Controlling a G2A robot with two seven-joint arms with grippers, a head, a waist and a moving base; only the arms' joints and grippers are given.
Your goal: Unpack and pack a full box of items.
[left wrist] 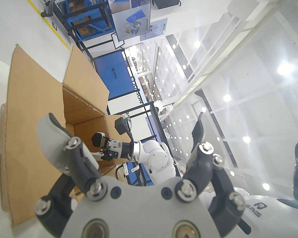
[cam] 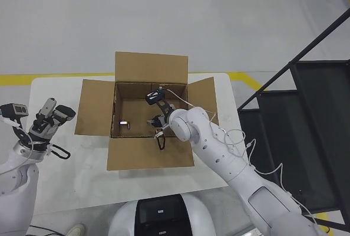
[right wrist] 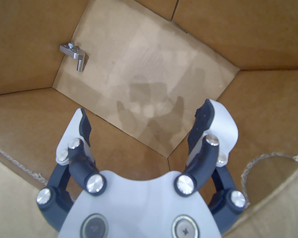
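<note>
Box: brown cardboard box point(cam: 93, 109), all four flaps folded out, standing on the white table point(cam: 75, 177).
Item: small grey L-shaped metal bracket point(right wrist: 75, 55) lying flat on the box floor, close against the wall on the robot's left.
Right gripper point(right wrist: 144, 107): down inside the box above the bare floor, fingers spread, nothing held; clear of the bracket.
Left gripper point(left wrist: 124, 117): outside the box, to its left over the table, tilted upward, fingers spread, nothing held.
Cross-check: the top view shows the bracket point(cam: 124, 123) left of the right gripper point(cam: 155, 123).
</note>
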